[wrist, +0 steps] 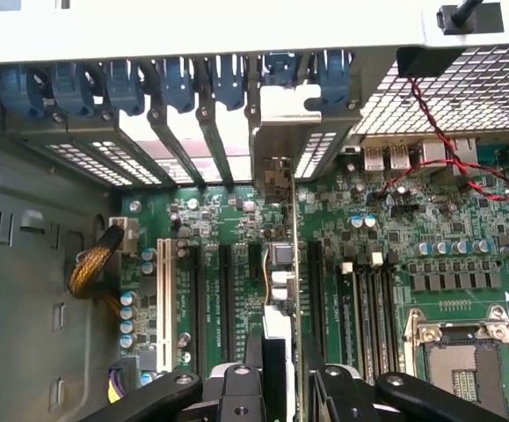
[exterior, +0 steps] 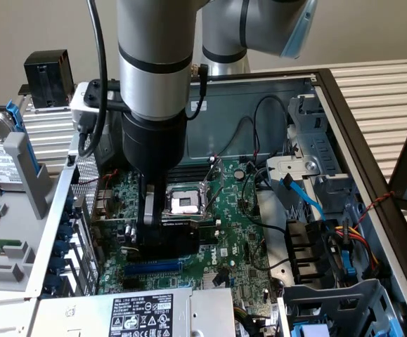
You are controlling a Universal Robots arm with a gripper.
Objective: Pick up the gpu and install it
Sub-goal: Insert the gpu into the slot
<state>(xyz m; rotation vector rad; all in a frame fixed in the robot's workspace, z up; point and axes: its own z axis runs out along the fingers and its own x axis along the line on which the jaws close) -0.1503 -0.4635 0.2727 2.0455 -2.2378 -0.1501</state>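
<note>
gripper (wrist: 280, 374): clamped tight on the gpu (exterior: 182, 236) | gpu: standing on its edge, down at the green motherboard (exterior: 240, 235), beside the chip socket (exterior: 186, 203), inside the open computer case (exterior: 259, 91) | metal end (wrist: 276, 141): right by the blue back clips (wrist: 177, 83)

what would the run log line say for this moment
jaws: shut on gpu | gpu: on edge, over motherboard expansion slots | seated: cannot tell

The arm (exterior: 154, 56) hangs vertical from twelve o'clock in the exterior view, wrist pointing straight down toward six. Its claw (exterior: 159, 235) is partly closed, dark fingers (wrist: 236, 391) pinching the gpu (wrist: 282, 264) from both sides.
</note>
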